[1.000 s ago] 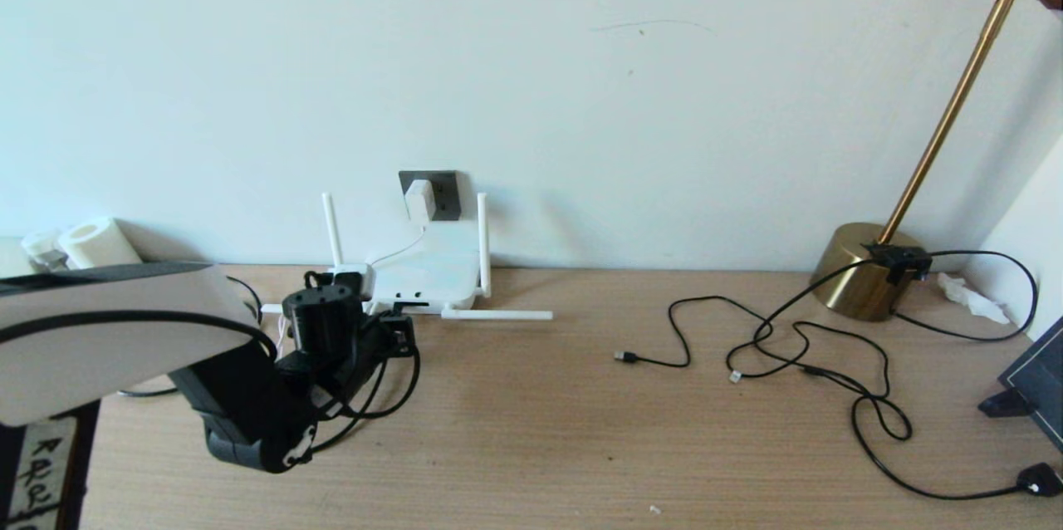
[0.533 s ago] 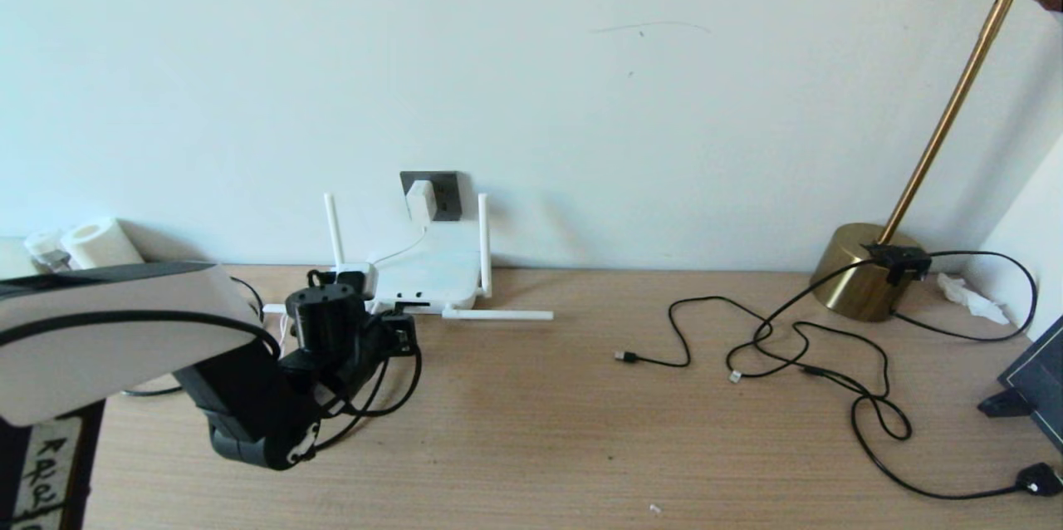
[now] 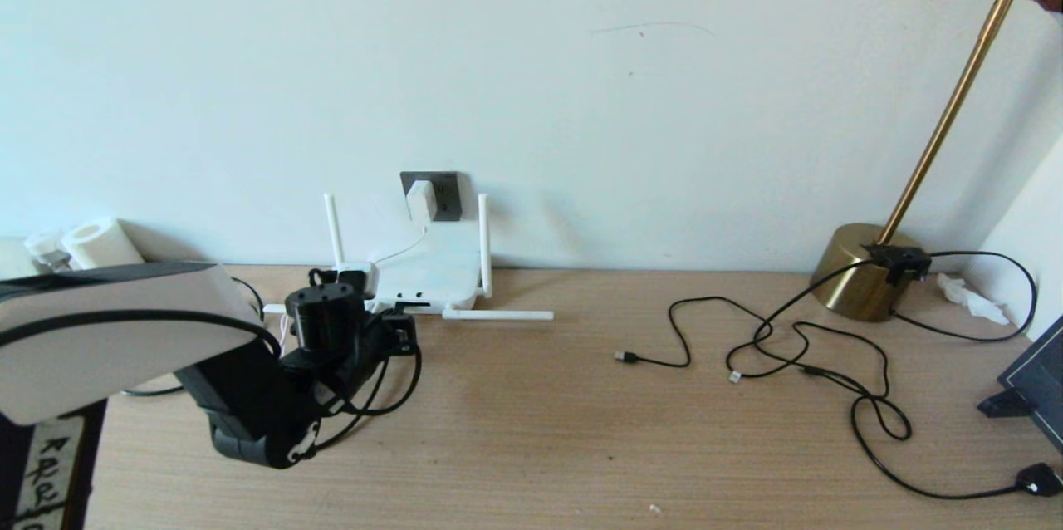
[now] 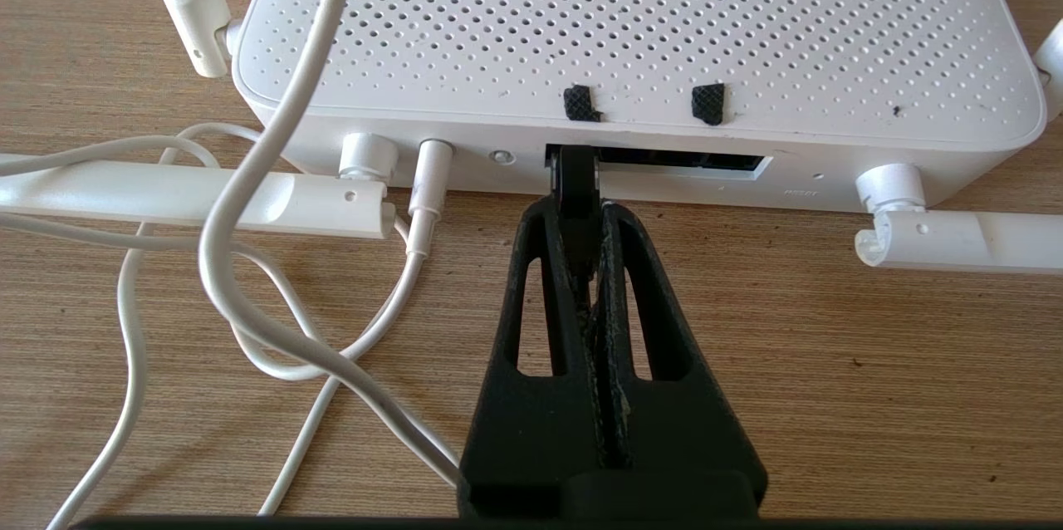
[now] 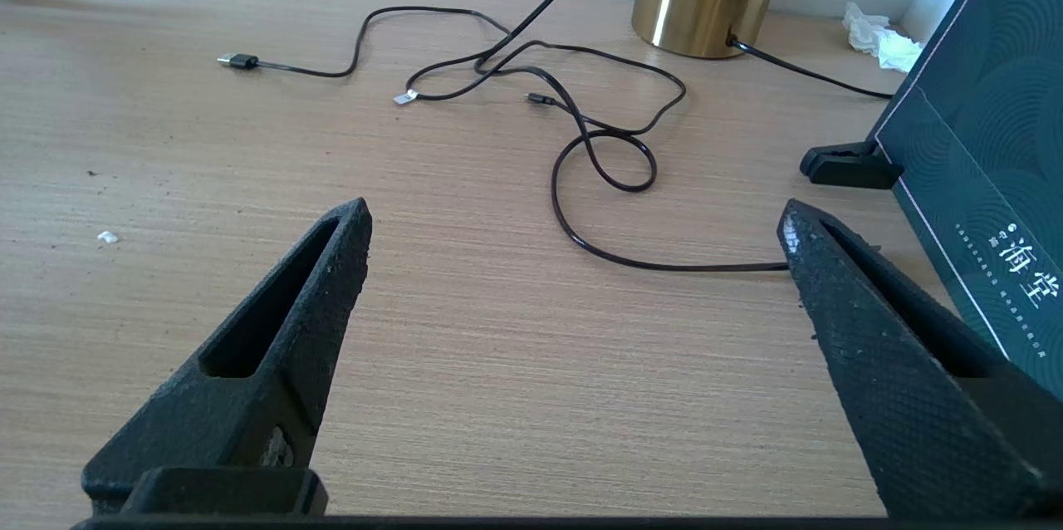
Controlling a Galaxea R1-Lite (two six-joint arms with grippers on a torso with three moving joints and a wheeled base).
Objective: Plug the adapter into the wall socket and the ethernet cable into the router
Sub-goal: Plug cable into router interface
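Left tool clamped on the ethernet cable at the router port (right tool agape).

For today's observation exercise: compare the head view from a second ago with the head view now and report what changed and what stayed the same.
The left gripper, shut on the ethernet cable, edged slightly toward the router, its plug at the port row. The adapter stays in the wall socket, and the loose black cords lie as before. The right gripper is out of the head view.
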